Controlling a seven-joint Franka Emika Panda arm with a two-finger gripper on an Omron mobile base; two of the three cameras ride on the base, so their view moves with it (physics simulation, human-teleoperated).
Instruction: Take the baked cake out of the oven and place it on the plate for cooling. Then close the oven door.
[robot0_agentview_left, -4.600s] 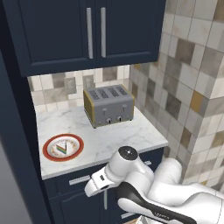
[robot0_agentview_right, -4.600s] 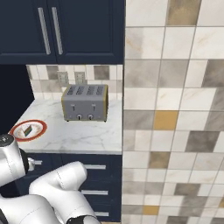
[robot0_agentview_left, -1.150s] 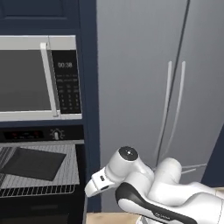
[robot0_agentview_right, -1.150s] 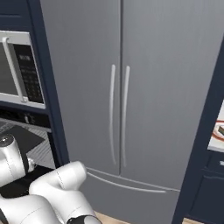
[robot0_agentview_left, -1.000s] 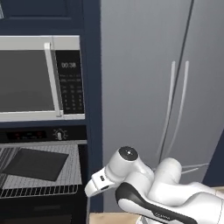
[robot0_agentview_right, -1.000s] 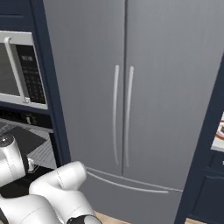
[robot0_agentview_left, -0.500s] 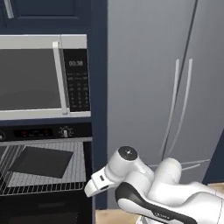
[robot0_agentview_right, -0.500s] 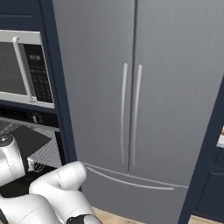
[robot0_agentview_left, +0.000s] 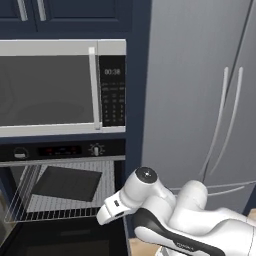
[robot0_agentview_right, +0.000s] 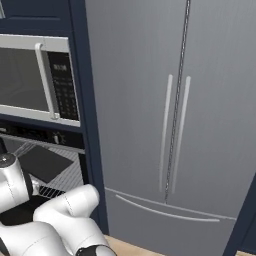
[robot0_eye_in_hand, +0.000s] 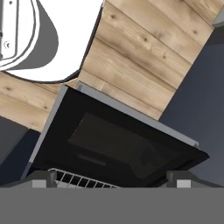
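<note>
Gripper (robot0_eye_in_hand: 111, 183) hangs over the lowered oven door (robot0_eye_in_hand: 118, 146), finger tips set wide apart, nothing between them. Door lies flat and open above a wood plank floor (robot0_eye_in_hand: 144, 57). Beyond it, the oven (robot0_agentview_left: 62, 190) cavity stands open at lower left, with a dark flat tray (robot0_agentview_left: 67, 182) on the wire rack (robot0_agentview_left: 60, 205). No cake sits on it. Microwave (robot0_agentview_left: 55, 87) sits directly above. Grey two-door refrigerator (robot0_agentview_right: 175, 115) stands to the right.
</note>
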